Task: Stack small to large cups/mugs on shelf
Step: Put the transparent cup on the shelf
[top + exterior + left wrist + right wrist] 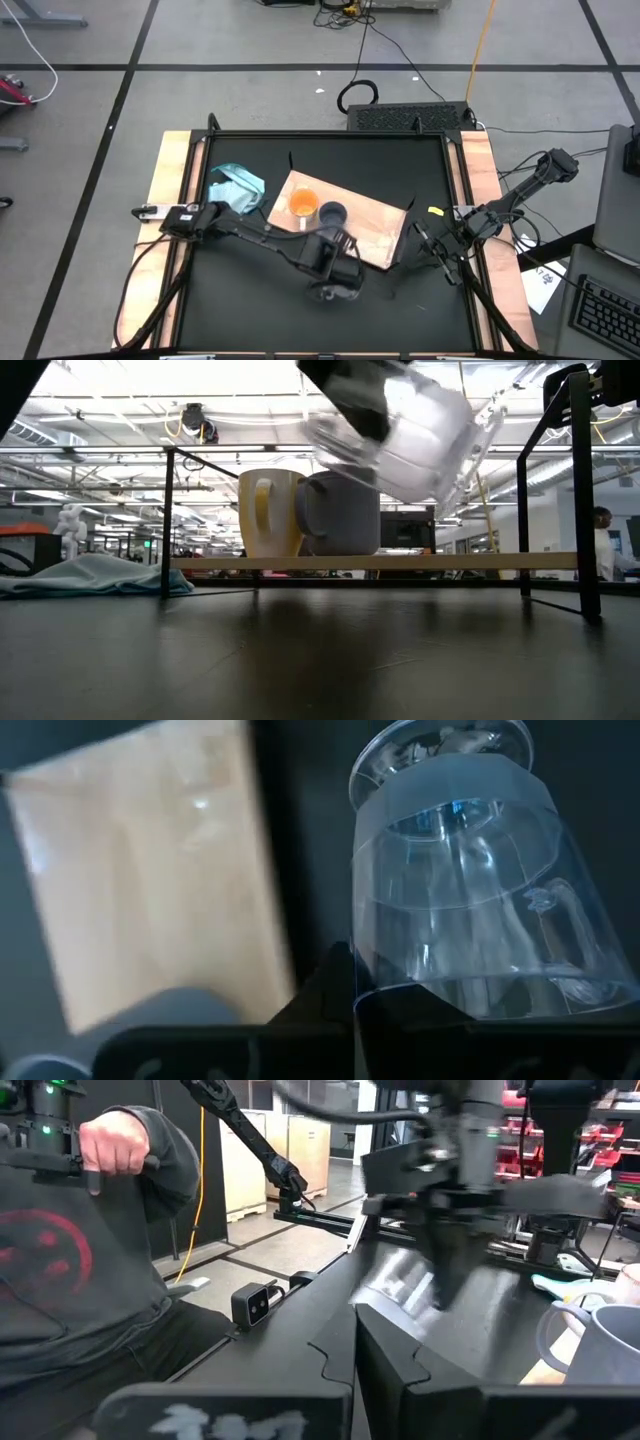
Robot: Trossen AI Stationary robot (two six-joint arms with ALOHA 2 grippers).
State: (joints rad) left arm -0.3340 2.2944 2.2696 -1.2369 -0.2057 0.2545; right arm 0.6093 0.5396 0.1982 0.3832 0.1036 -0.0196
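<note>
The black tabletop [300, 310] sits in a light-wood frame [170, 200] on a grey floor [250, 40] crossed by dark tape lines, with cables [400, 60] trailing over it and a keyboard [608, 315] at the right edge. Level across the table, a large workshop hall opens under a bright ceiling [120, 390] with long light strips. A seated person in a grey sweatshirt [80, 1260] grips a handle, and cardboard boxes [285, 1145] stand further back.

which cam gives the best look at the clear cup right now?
Left wrist view: the clear cup fills the right half of the frame, handle and rim visible, held in the left gripper. Low view shows it blurred, tilted above the shelf. Right wrist view gives only a smear; in the high view the arm mostly hides it.
</note>
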